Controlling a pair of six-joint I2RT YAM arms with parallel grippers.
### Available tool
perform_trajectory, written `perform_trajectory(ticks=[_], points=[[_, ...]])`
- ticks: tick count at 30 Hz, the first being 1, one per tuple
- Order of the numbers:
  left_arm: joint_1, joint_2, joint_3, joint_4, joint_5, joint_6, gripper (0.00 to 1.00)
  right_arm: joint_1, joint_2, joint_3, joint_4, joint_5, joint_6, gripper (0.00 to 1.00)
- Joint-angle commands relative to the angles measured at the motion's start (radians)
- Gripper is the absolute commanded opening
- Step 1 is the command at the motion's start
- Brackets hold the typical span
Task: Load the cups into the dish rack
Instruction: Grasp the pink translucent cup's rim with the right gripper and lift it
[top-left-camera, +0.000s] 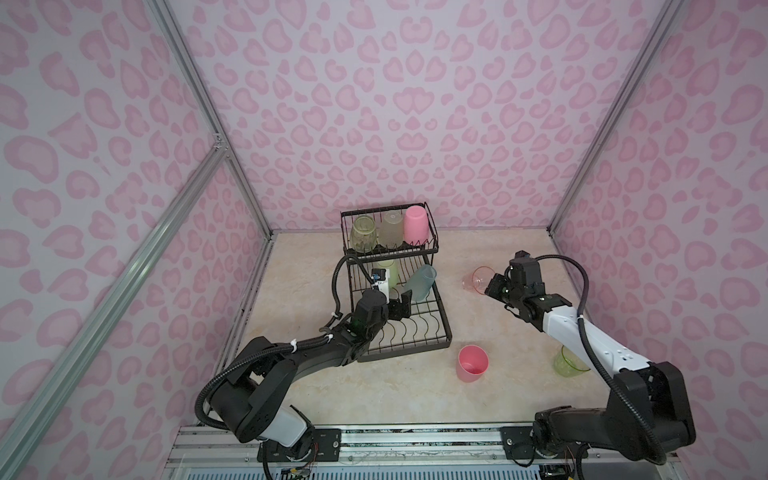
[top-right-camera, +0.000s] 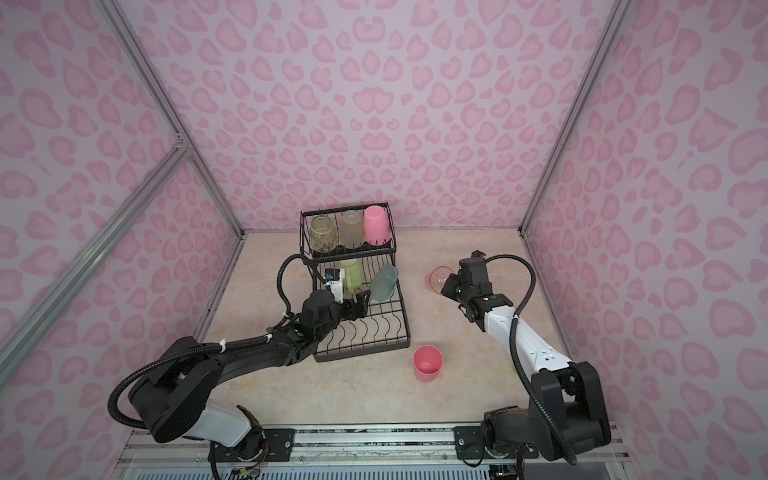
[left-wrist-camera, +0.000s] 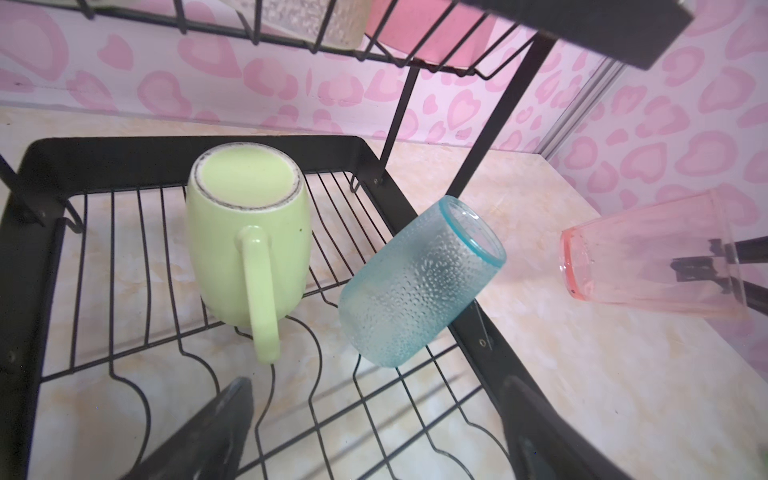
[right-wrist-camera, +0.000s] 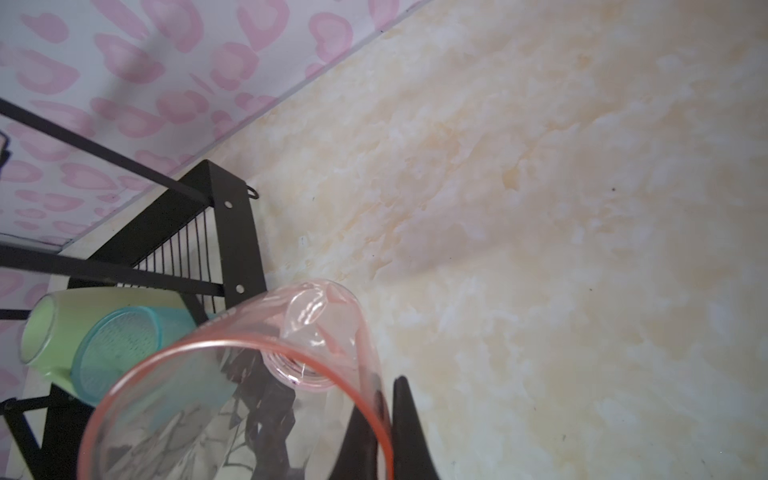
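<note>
No readable text, label, brand or number shows anywhere.

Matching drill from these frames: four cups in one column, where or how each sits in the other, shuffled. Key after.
Things
1. green mug
2. teal cup
3. clear pink cup
4. grey cup

Places
A. pinched in the right claw
B. upside down in the upper basket
C. base up in the lower tray
D. tilted against the lower tray's side rim

Pairs: 1-C, 2-D, 3-A, 4-B
</note>
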Motion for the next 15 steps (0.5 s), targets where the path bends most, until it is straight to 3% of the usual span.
perform_trajectory(ticks=[1,11,15], points=[[-0.007,-0.051,-0.012,-0.072,0.033,-0.060,0.95,0.040,-0.057,-0.037,0.091,0.048,-0.068,0.00],[-0.039,-0.318,-0.053,-0.329,0.003,-0.162,0.95,0.159,-0.232,-0.157,0.295,-0.018,-0.180,0.00],[-0.037,-0.336,-0.048,-0.396,-0.049,-0.152,0.96,0.186,-0.228,-0.166,0.331,-0.004,-0.199,0.00]])
